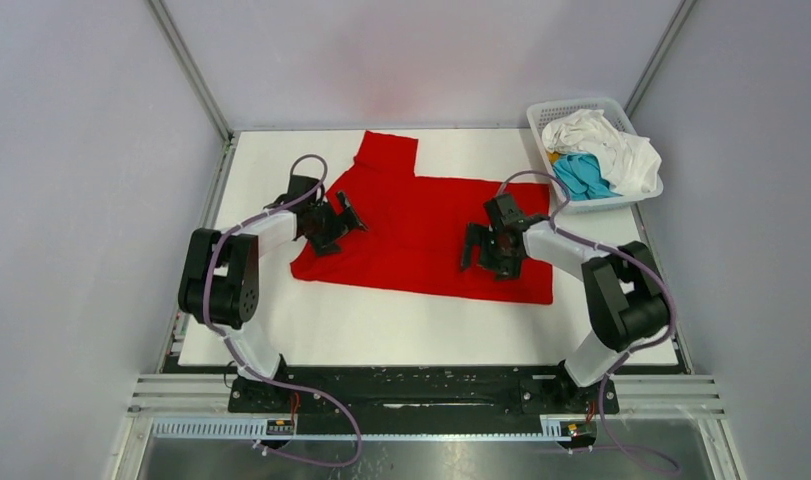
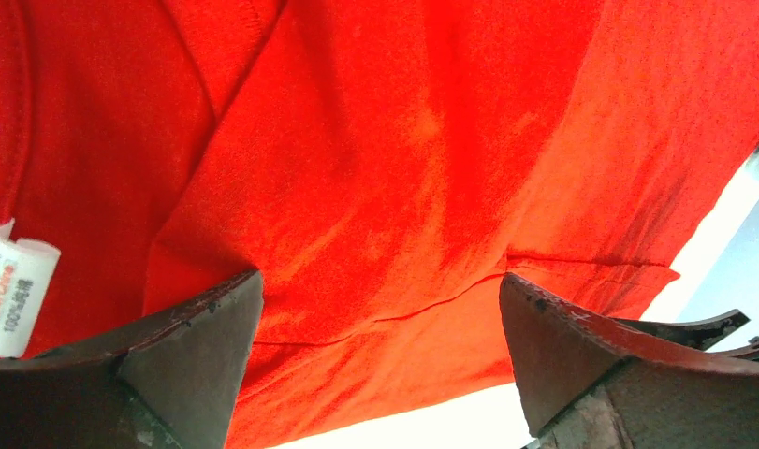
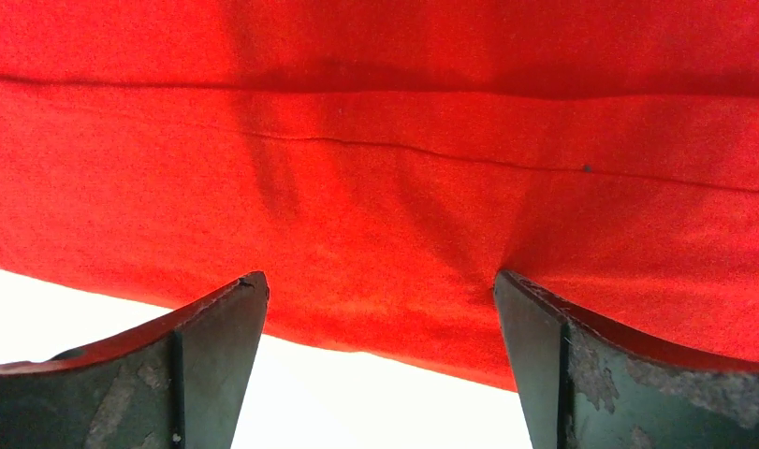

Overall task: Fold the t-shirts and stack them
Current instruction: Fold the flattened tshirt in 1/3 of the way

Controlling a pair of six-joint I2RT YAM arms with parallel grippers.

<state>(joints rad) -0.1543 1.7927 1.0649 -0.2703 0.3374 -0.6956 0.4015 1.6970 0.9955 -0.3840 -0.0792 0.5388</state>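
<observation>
**Shirt handling notes: red tee on the table**

Red t-shirt [image 1: 421, 225] lies spread across the middle of the white table [image 1: 381, 330]. It looks partly folded, with one sleeve poking out toward the far side. It's thin, floppy cloth, so I'd guess it sags and bunches unless it's pinched at two spots. The folded near edge or the corners seem like the best bet. Left gripper [image 1: 353, 218] hangs over the shirt's left part and right gripper [image 1: 486, 262] over its near right part. Both have jaws spread wide, holding nothing. White shirt [image 1: 611, 145] and teal shirt [image 1: 584, 175] sit in the basket [image 1: 541, 110] at far right.
</observation>
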